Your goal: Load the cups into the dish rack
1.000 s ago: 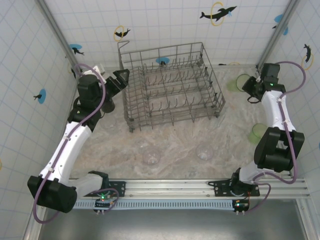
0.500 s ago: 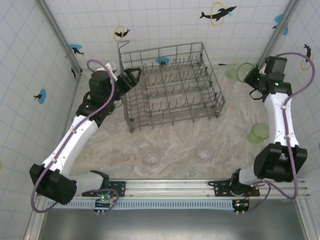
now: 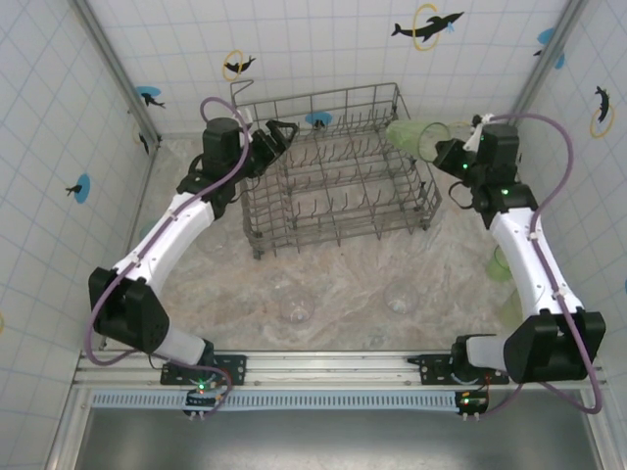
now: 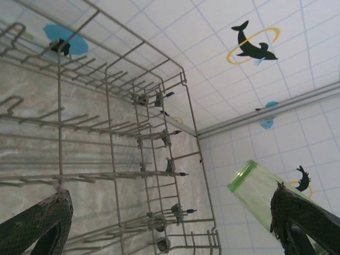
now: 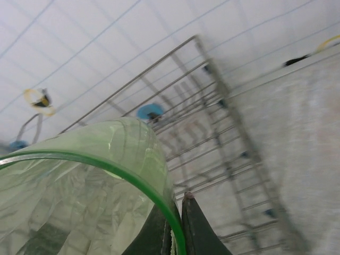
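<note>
Holding green tumbler (image 3: 409,134) tilted over rack (image 3: 338,238) corner in right tool (image 3: 436,149) clamped on its rim, hovering left tool (image 3: 281,132) wide apart over rack's left part, leaving rack empty, two clear cups (image 3: 297,306) and two green cups (image 3: 504,262) on bench (image 3: 353,274).

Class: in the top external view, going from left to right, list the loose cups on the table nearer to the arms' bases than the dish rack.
clear cup → second clear cup → light-green tumbler, partly behind the right arm → second light-green tumbler
</note>
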`<state>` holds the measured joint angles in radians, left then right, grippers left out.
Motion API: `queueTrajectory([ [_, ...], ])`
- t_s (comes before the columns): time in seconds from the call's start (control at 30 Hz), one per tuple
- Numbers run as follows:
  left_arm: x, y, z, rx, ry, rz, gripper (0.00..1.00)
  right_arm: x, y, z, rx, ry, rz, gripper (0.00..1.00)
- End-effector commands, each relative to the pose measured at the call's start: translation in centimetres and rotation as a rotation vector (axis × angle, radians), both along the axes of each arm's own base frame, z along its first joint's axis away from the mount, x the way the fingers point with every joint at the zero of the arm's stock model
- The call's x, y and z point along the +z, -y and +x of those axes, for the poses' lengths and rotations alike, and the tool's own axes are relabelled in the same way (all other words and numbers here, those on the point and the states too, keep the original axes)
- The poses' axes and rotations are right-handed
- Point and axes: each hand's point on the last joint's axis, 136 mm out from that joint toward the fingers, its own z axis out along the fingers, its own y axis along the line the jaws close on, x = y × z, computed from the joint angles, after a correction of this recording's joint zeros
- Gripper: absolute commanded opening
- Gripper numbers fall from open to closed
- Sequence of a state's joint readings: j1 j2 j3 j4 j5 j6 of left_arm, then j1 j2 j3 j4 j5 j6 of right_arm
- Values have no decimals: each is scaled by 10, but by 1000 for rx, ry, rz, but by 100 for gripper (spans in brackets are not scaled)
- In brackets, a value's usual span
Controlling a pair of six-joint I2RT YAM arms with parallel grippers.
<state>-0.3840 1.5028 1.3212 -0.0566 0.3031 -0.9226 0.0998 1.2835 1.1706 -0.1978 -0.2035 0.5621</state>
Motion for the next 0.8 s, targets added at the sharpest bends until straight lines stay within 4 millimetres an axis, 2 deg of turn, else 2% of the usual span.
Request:
queueTrajectory([
  [0.0,12,14,2,-43,9,-99,98,30,-35,-1,120,165,178,0],
  [0.17,0,26,11,-67,-38,-161,98,12,-65,-8,239,176,255,0],
  [0.37,-8,45,20,-118,-88,-256,98,6,-87,-8,374,205,344,0],
  [0.6,-13,54,34,-129,-108,-295,98,4,-109,6,514,235,391,0],
  [0.77,-13,61,39,-147,-130,-377,98,-9,-121,17,585,192,415,0],
])
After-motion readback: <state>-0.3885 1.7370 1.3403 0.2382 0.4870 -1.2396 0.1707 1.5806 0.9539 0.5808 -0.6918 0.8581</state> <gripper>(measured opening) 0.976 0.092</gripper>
